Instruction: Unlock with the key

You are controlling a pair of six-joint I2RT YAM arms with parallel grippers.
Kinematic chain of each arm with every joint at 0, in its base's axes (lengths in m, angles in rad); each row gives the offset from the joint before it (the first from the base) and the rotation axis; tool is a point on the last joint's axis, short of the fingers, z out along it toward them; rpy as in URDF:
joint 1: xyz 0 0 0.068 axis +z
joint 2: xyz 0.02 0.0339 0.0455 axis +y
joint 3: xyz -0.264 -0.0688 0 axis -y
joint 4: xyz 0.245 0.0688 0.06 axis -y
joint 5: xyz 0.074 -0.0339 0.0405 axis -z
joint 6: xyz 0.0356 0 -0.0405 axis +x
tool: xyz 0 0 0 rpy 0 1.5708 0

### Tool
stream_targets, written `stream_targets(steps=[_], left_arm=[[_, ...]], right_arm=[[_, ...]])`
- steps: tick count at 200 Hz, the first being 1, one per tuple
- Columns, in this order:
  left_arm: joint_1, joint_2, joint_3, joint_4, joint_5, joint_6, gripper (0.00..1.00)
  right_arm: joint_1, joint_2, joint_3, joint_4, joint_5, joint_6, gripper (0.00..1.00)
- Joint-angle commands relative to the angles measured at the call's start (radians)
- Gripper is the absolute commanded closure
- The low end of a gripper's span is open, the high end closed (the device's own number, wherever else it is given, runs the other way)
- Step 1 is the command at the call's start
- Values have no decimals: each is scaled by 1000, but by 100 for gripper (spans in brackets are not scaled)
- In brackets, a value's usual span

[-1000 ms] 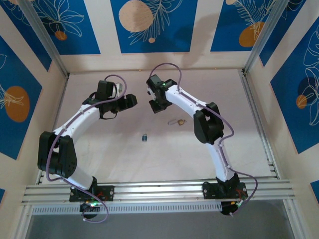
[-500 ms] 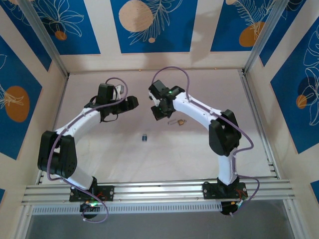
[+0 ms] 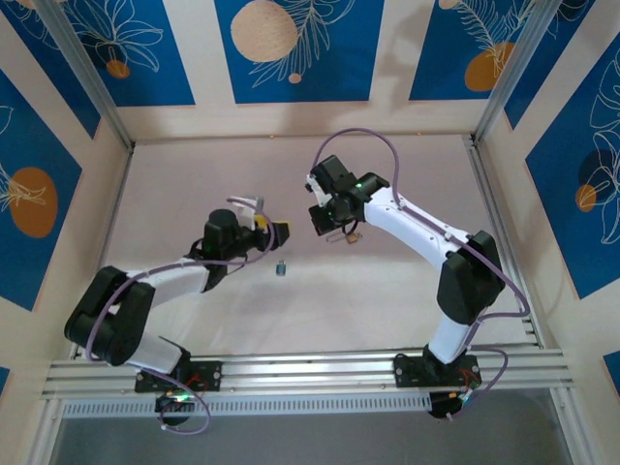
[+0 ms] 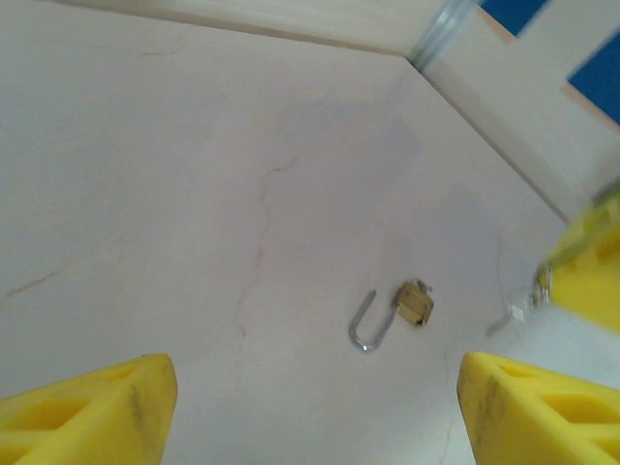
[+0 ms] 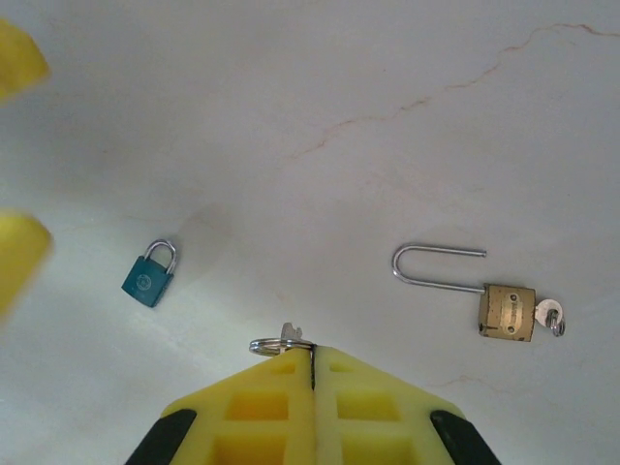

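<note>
The right pincer (image 5: 312, 354) is fully closed, its two yellow fingers (image 5: 262, 397) meeting with no gap. It clamps the key (image 5: 289, 334), a small silvery piece on a wire ring (image 5: 263, 345). Ring and key tip protrude just ahead of the fingertips. The key is carried in this pincer over a bare area of the desk (image 3: 339, 310), between two padlocks.

The left pincer (image 4: 315, 417) stands wide open with nothing between its fingers. It points across the desk toward the right pincer.

The blue padlock (image 5: 148, 278) lies flat on the desk with both shackle ends seated in the body. In the right wrist view it is left of the key and apart from it. In the top view it lies near the left pincer's tips, on their near side.

The brass padlock (image 5: 507, 311) lies flat on the desk, right of the key in the right wrist view. Its long shackle is swung open, with one end free. A second key (image 5: 548, 314) sits in its base. In the top view the right pincer is just beside this padlock. In the left wrist view the padlock shows between the open fingers, well ahead of them.
</note>
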Motion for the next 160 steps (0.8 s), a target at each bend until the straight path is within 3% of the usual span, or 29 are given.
stream_targets(steps=[1, 48, 82, 160], left_arm=[[-55, 33, -15, 243, 6, 177, 21], [-135, 135, -35, 433, 110, 328, 21], [-138, 219, -9, 489, 192, 339, 26], [-144, 296, 46, 540, 262, 318, 35]], right_arm=[[-16, -53, -25, 23, -62, -14, 100], [-32, -94, -57, 33, -119, -9, 100], [-38, -119, -71, 25, -165, -5, 100], [-42, -157, -100, 38, -255, 3, 100]])
